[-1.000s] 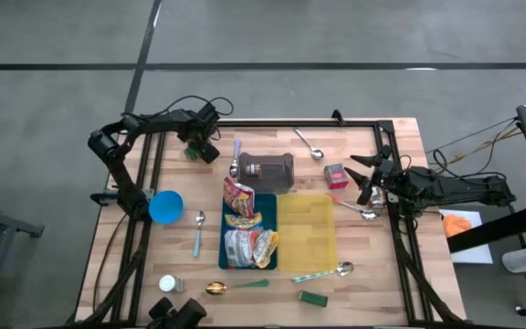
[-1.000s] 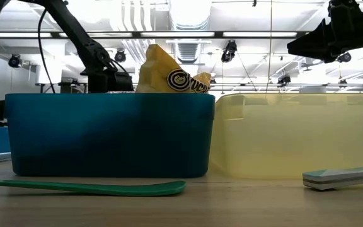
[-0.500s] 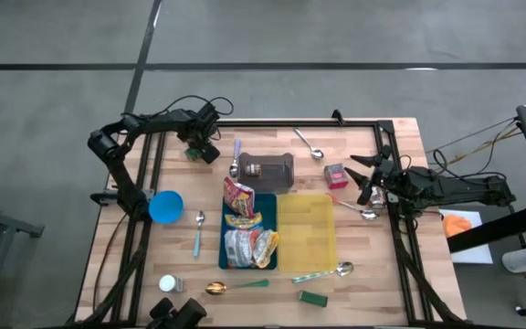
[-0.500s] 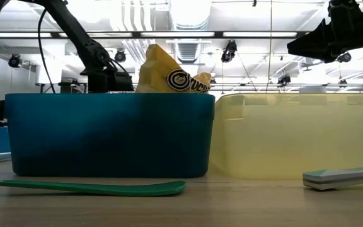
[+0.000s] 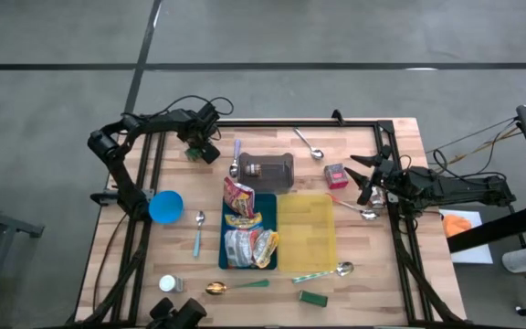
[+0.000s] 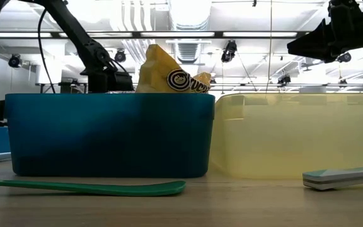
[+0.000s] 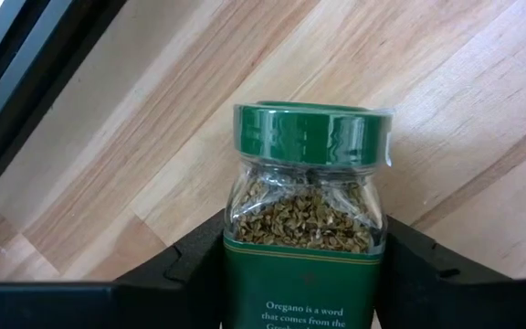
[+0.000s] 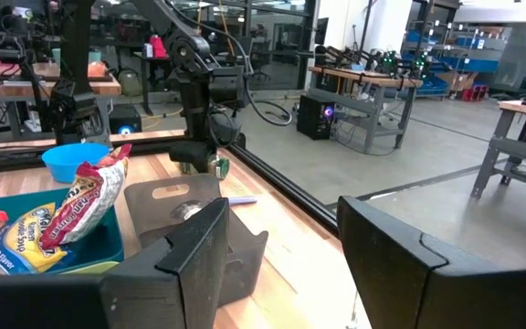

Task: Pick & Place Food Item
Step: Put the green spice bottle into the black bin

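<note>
A glass oregano jar (image 7: 304,228) with a green lid and green label lies near the table's far left corner (image 5: 191,153). My left gripper (image 5: 201,149) points down over it, part open around the jar. Several snack bags (image 5: 245,233) fill the blue bin (image 5: 226,260); one yellow bag (image 6: 169,75) sticks up over its rim. The yellow bin (image 5: 307,228) stands beside it. My right gripper (image 5: 359,179) hangs level and open over the table's right side, with nothing between its fingers (image 8: 199,247). My left gripper has the jar's glass body between its two fingers, one at each side wall (image 7: 236,239), at the label's height. The fingers (image 7: 185,265) come from above, pointing down, and lie across the jar. The label faces up; whether the jar rests on the wood, I cannot tell.
A dark grey holder (image 5: 272,168) stands at the far middle, with a pink item (image 5: 335,174) to its right. A blue bowl (image 5: 165,206) sits at the left. Spoons (image 5: 310,143), (image 5: 198,233) and a green-handled one (image 5: 236,286) lie about, plus a white bottle (image 5: 169,284).
</note>
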